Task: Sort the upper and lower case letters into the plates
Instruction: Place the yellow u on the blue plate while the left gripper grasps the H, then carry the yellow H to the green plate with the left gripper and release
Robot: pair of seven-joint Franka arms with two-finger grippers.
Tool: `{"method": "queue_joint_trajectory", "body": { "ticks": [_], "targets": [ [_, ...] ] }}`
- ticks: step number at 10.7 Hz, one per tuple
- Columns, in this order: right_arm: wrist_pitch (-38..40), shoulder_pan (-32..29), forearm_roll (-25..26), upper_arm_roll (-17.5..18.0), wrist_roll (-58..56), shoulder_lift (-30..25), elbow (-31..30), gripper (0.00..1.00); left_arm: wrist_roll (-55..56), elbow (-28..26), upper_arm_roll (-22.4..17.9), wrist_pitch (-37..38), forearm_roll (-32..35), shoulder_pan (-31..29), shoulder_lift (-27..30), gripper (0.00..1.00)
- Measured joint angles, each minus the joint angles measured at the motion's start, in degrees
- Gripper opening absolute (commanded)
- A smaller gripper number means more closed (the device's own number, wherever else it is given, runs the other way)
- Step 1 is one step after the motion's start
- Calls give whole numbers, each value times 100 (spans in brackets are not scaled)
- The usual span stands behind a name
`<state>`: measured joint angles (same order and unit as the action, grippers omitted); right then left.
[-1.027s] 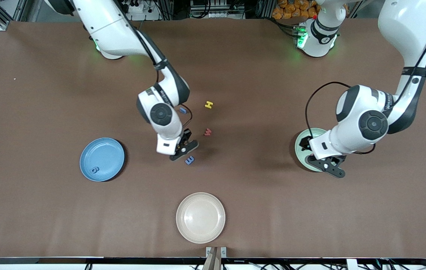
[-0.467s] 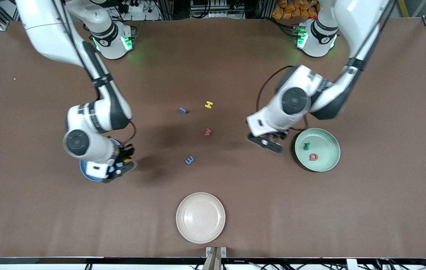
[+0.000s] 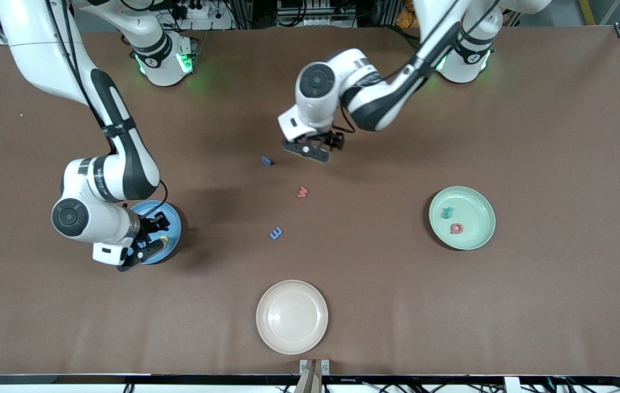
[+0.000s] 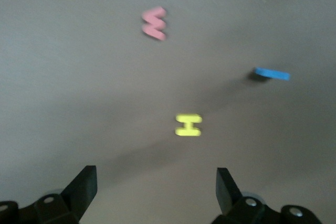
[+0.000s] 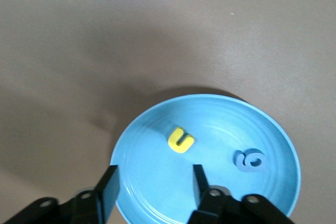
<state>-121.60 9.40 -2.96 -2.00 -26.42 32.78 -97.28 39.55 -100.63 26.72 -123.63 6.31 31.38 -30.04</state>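
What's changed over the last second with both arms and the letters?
The right claw swung from mid-table to over the blue plate and opened; a yellow letter now lies in it beside the blue one. The left claw left the mint plate, open, to above the yellow H. Loose letters and cream plate unmoved.

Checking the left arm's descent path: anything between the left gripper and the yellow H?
Nothing. In the left wrist view, bare brown table separates the open left gripper from the yellow H; the pink letter and blue letter lie off that line.
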Motion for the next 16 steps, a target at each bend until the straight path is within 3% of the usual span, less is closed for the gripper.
{"method": "queue_joint_trajectory", "body": {
  "ticks": [5, 8, 12, 15, 16],
  "targets": [
    [-138, 130, 0, 42, 8, 1, 2, 100, 1709, -42, -37, -815, 1111, 592, -902, 98],
    [-146, 175, 0, 46, 8, 4, 2, 100, 1819, -40, -108, -1345, 1516, 593, -1131, 91],
    [-147, 238, 0, 48, 8, 12, 2, 100, 1819, -175, -125, -1357, 1902, 592, -1163, 85],
    [-191, 347, -1, 52, 128, 56, 2, 100, 1818, -205, -142, -1434, 1986, 580, -1219, 76],
    [-211, 433, -1, 55, 307, 67, 2, 100, 1818, -208, -145, -1474, 1987, 575, -1223, 64]
  ]
}}
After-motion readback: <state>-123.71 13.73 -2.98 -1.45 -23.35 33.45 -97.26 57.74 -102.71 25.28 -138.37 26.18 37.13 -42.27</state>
